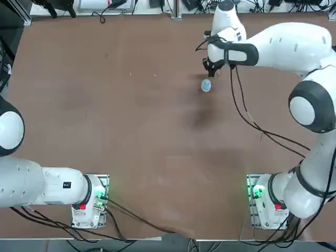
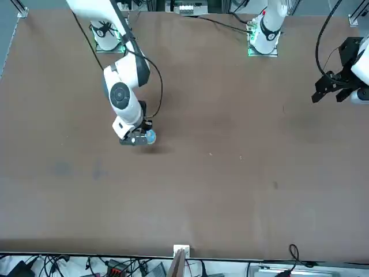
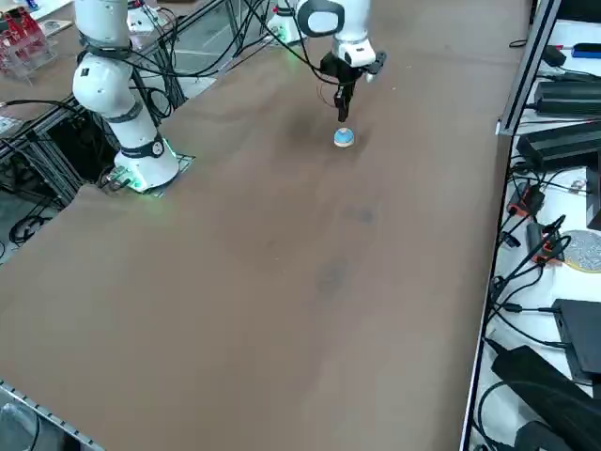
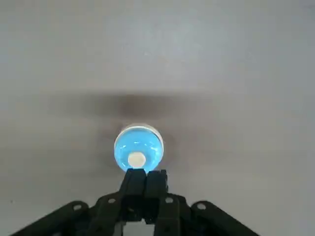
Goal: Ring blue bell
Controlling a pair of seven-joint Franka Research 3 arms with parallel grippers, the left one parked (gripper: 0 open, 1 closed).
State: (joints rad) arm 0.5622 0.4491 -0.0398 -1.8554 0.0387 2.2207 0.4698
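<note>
In the front view the right gripper [image 2: 136, 139] overlaps the blue bell [image 2: 150, 137], so only one edge of the dome shows there, and contact cannot be judged from that side. In the top view the fingertips [image 1: 210, 73] are dark against the arm's shadow and hard to separate. The wrist view is clearer: the two fingers [image 4: 145, 183] are pressed together with no gap, holding nothing, their tips just short of the bell's white centre button [image 4: 136, 159]; whether they touch the dome cannot be told.

No containers are on the worktop [image 1: 131, 131].

The blue bell [image 1: 206, 85] sits on the bare brown worktop in the far right part of the table, at about one o'clock from its centre in the top view. It is a light-blue dome [image 4: 138, 148] with a whitish rim, standing upright.

The right arm reaches forward from its base [image 1: 265, 202] across the table, its wrist turned so that the clenched gripper [image 3: 344, 111] points straight down just above the bell [image 3: 344, 138].
</note>
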